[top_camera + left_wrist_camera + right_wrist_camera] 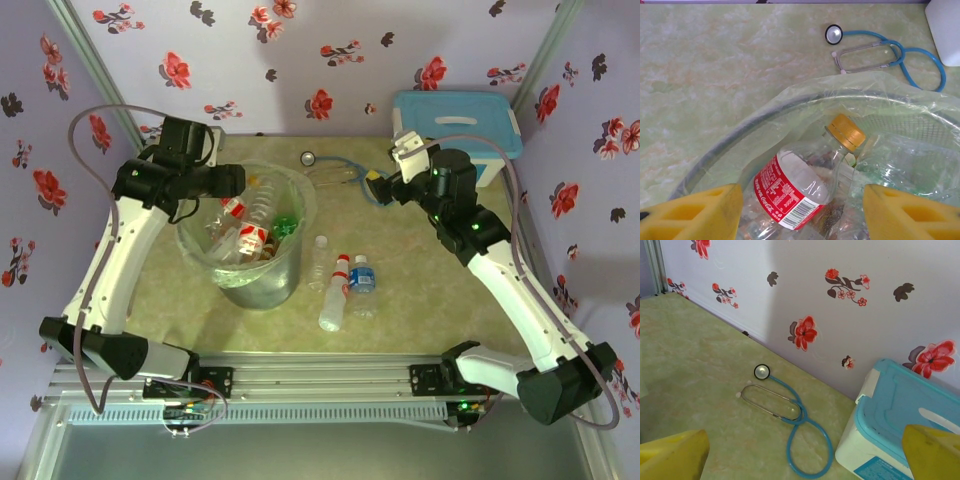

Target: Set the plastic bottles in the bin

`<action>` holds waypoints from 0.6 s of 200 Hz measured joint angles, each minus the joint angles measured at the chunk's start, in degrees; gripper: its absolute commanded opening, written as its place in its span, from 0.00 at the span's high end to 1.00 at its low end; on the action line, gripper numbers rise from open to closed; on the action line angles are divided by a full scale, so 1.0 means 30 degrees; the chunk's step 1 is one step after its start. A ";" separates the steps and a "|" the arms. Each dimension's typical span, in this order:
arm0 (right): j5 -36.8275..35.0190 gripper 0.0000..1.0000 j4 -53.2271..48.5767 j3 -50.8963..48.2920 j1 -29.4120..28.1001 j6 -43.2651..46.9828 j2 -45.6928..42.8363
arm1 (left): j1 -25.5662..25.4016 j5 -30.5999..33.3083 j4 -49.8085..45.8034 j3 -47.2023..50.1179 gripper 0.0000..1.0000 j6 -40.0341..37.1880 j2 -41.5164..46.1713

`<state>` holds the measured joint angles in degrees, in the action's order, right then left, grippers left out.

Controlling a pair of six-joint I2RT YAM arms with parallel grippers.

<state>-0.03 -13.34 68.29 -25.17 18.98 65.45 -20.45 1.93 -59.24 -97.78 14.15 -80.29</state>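
The left gripper [802, 212] is open above the bin [740, 132]. A bottle [800, 187] with a yellow cap lies in the bin, just under its fingers [700, 215]. The right gripper [805, 455] is open and empty.

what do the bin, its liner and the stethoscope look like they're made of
Bin: silver-grey metal mesh, seemingly rigid; bottles show through its open top. Liner: thin clear plastic film, wrinkled and glossy over the rim. Stethoscope: blue tubing, likely rubber or vinyl; ear tubes and chest piece look like shiny metal.
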 measured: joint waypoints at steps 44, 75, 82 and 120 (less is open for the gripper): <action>-0.0015 0.01 -0.0095 -0.0007 0.0022 0.0000 -0.0095 | 0.0036 -0.0736 0.0940 0.1603 0.55 0.0393 0.0255; -0.0277 0.01 -0.0554 -0.0007 0.0058 -0.0051 -0.0321 | 0.0036 -0.1071 0.1647 0.3286 0.60 0.0889 0.0255; -0.0408 0.01 -0.0685 -0.0022 0.0095 -0.0066 -0.0393 | 0.0036 -0.1107 0.1894 0.3599 0.61 0.1035 0.0255; -0.0954 0.04 -0.1800 -0.0204 0.0255 -0.1071 -0.0940 | 0.0051 -0.1173 0.3446 0.4765 0.64 0.1727 0.0721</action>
<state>-2.90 -18.74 67.68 -24.40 15.77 62.63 -20.29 -1.58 -48.90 -83.48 19.33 -78.13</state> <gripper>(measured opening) 0.982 0.369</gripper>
